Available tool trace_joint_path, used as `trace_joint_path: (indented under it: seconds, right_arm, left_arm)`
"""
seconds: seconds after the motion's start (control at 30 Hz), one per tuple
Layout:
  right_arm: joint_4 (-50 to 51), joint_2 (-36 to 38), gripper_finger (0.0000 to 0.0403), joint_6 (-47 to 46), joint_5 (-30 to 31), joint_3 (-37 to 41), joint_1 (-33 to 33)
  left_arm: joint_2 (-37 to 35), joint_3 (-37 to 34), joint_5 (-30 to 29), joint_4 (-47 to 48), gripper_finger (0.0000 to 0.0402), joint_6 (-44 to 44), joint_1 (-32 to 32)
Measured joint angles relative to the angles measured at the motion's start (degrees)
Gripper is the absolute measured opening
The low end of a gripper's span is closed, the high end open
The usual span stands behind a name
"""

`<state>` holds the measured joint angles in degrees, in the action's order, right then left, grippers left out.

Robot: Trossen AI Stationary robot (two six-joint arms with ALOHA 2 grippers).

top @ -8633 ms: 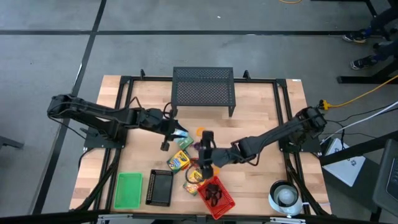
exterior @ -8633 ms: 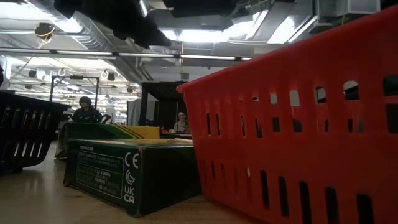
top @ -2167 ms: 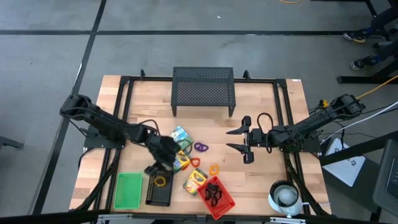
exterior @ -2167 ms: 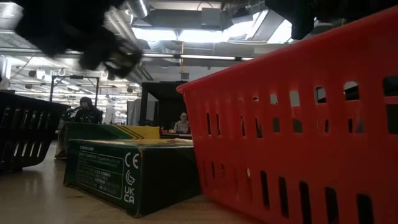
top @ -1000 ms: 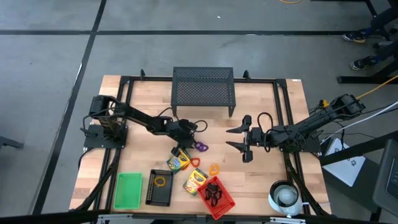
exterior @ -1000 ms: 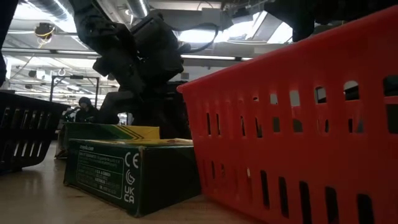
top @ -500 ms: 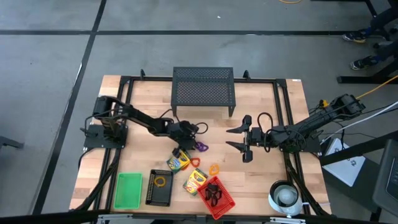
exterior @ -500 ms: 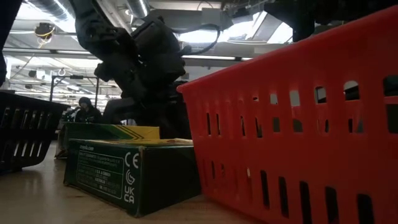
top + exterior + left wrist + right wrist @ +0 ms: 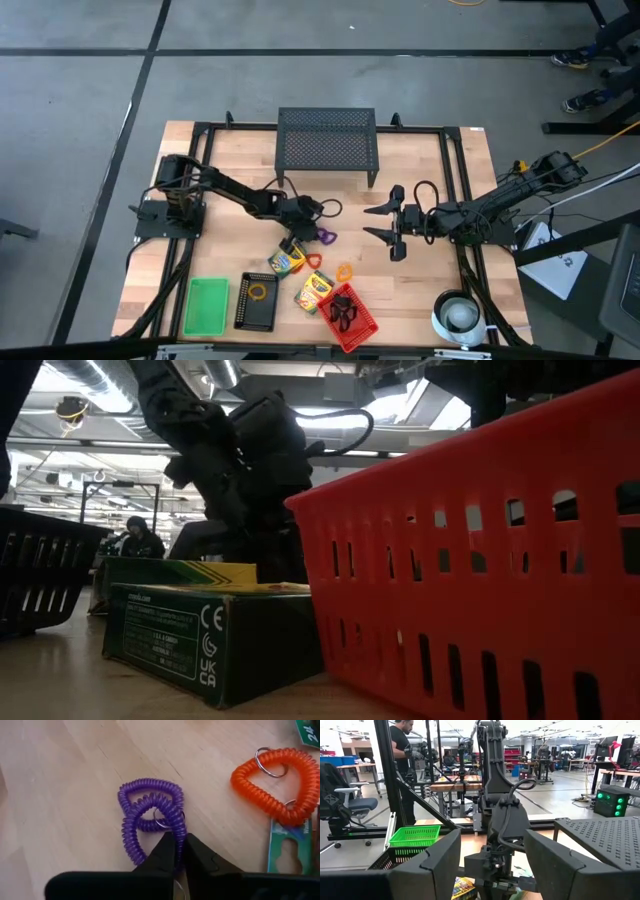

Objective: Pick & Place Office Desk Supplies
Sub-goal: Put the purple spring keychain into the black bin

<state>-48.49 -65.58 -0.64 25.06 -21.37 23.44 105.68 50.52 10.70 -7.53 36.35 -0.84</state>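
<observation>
Two purple coil rings lie on the wood at mid-table, seen from above as one purple ring. My left gripper slants down onto one of them and is shut on it. Close by lie an orange coil ring, a yellow ring and two yellow-and-green boxes. My right gripper hangs open to the right of these, level, with nothing between its fingers. My left gripper pinches one purple ring's coil between its two fingertips, just beside the small metal loop. The fingers come slanting down from the table's left side. The ring overlaps the other purple ring, which lies on the table.
A black mesh stand stands at the far middle. Along the near edge sit a green basket, a black basket with a yellow ring in it, and a red basket. A white roll sits near right.
My left gripper has edged toward the purple rings and tipped a little further down over them. The rings have stayed where they were. The right arm has drawn back to the right.
</observation>
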Motion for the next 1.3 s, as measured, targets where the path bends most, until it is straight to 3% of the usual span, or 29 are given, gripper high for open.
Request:
trace_joint_path:
  seconds: [0.23, 0.43, 0.53, 0.7, 0.83, 1.07, 1.3]
  right_arm:
    - [0.4, 0.0, 0.0219, -0.3, 0.0, 0.0, 0.0]
    - [1.3, 0.0, 0.0219, -0.4, 0.0, 0.0, 0.0]
    - [1.4, 0.0, 0.0219, -0.4, -0.1, 0.0, 0.0]
    - [1.9, 0.0, 0.0219, -0.4, -0.3, 0.0, 0.0]
    - [2.0, 0.0, 0.0219, -0.2, -0.2, 0.0, 0.0]
    - [2.0, 0.0, 0.0219, -0.2, -0.2, 0.0, 0.0]
    - [2.5, 0.0, 0.0219, -0.4, -0.4, 0.0, 0.0]
  left_arm:
    - [-8.8, 0.0, -1.0, 4.8, 0.0014, -0.5, 0.0]
    - [-19.4, 0.0, -0.3, 15.2, 0.0013, -3.2, 0.9]
    - [-24.2, 0.0, 6.0, 22.7, 0.0012, -5.1, 2.9]
    - [-29.0, 0.0, 23.1, 34.7, 0.0012, -9.3, 8.0]
    - [-30.1, 0.0, 29.4, 35.9, 0.0012, -15.3, 13.6]
    - [-28.3, 0.0, 28.9, 29.6, 0.0012, -20.2, 21.9]
    - [-22.9, 0.0, 27.4, 27.3, 0.0012, -24.6, 24.2]
